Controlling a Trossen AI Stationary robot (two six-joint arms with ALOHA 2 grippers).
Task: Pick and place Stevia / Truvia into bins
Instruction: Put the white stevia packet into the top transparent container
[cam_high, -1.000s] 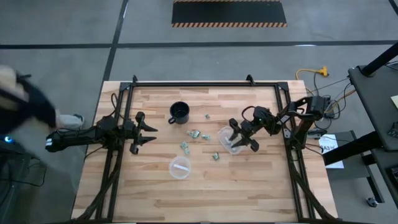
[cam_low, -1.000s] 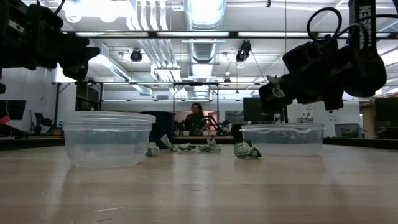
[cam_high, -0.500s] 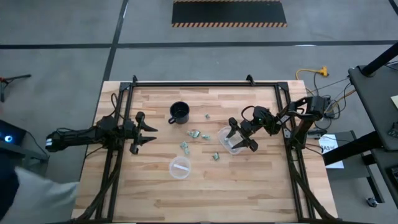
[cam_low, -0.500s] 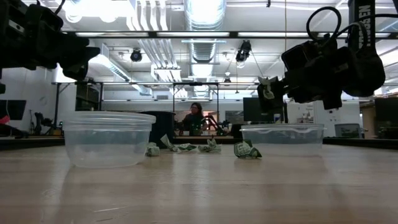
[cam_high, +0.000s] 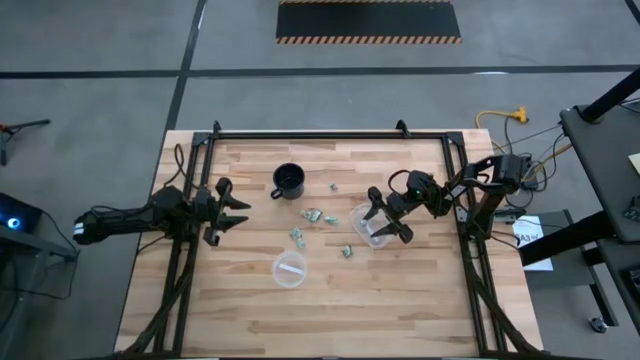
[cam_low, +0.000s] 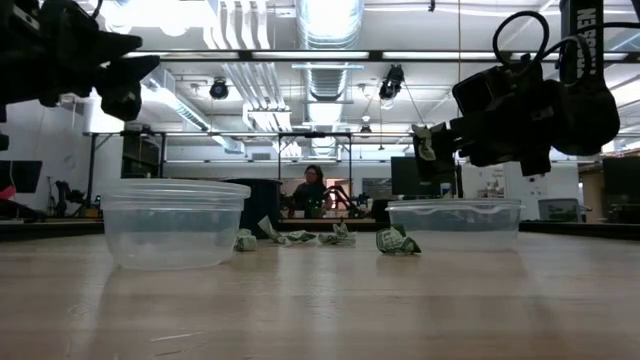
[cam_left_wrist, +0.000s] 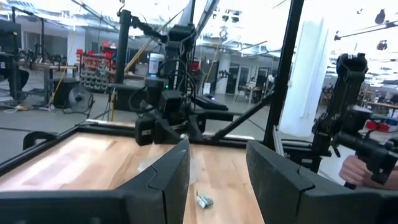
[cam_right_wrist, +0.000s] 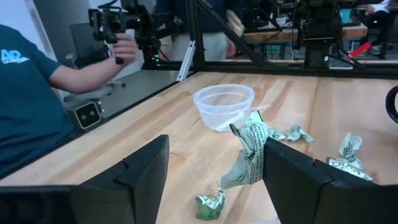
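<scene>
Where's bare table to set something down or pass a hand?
The wide wooden table strip in front of the round clear plastic tub is bare. Crowded: the middle, where crumpled green-and-white sachets lie between the black mug and the oblong clear tub.

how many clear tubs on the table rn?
2. In the high view, a round clear plastic tub sits just left of centre, and a more oblong clear plastic tub sits up and to the right of it. None appears hidden.

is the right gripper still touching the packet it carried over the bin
Touching. In the right wrist view the sachet clings to one finger of the open right gripper.
</scene>
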